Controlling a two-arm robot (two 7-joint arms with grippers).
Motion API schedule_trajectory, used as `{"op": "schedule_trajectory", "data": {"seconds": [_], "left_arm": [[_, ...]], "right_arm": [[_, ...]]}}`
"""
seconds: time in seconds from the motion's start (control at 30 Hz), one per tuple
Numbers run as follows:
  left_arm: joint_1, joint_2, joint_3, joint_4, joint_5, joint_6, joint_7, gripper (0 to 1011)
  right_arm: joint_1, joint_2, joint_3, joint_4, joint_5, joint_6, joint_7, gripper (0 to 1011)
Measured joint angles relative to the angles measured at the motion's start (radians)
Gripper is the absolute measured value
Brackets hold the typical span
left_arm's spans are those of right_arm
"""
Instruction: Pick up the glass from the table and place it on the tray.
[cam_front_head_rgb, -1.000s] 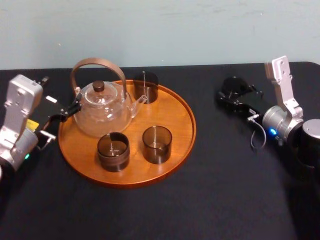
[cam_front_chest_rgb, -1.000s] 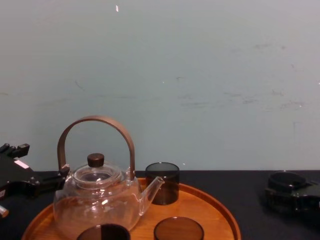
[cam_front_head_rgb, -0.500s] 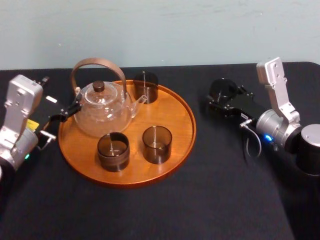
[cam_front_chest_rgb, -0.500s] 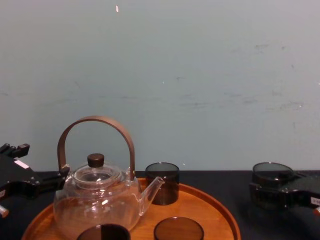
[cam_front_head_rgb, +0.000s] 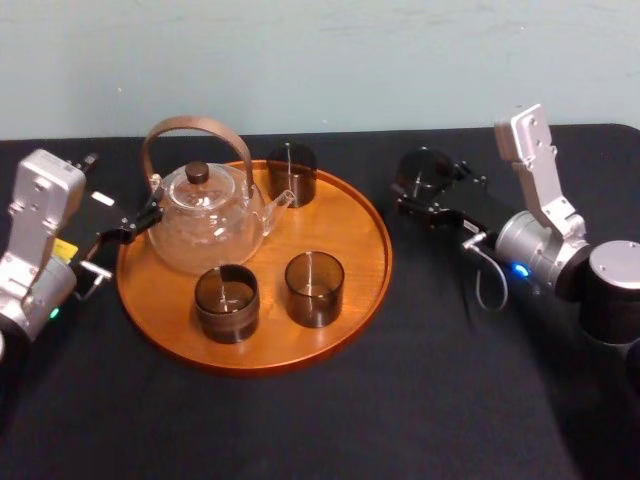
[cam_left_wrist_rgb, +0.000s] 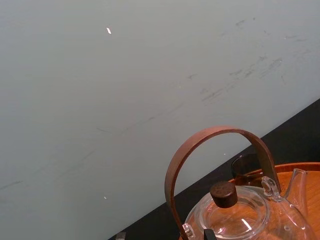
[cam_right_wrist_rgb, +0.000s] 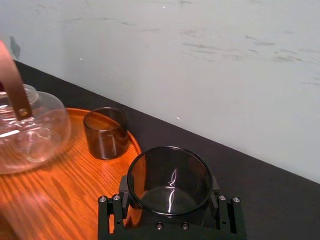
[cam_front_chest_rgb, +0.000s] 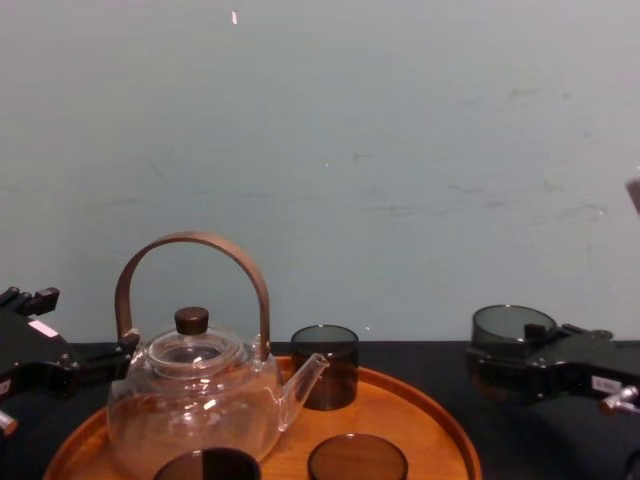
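Glass (cam_front_head_rgb: 418, 170) sits clamped in the right gripper (cam_front_head_rgb: 430, 190), just right of the tray (cam_front_head_rgb: 383, 250), over the table (cam_front_head_rgb: 450, 380); left gripper (cam_front_head_rgb: 125, 228) idles beside the teapot (cam_front_head_rgb: 205, 225).

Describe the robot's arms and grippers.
Both arms have boxy silver links and rounded grey joints ending in black grippers. The left arm carries a green light, a yellow sticker and a white label near the left gripper. The right arm has a blue light and a thin grey cable looping behind the right gripper.
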Motion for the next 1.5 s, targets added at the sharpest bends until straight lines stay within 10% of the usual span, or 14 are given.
{"op": "schedule_trajectory", "data": {"seconds": [1.5], "left_arm": [[0.0, 0.0, 0.0, 0.0, 0.0, 0.0, 0.0, 1009]], "right_arm": [[0.086, -0.078, -0.118, 0.147, 0.007, -0.083, 0.05, 905]]}}
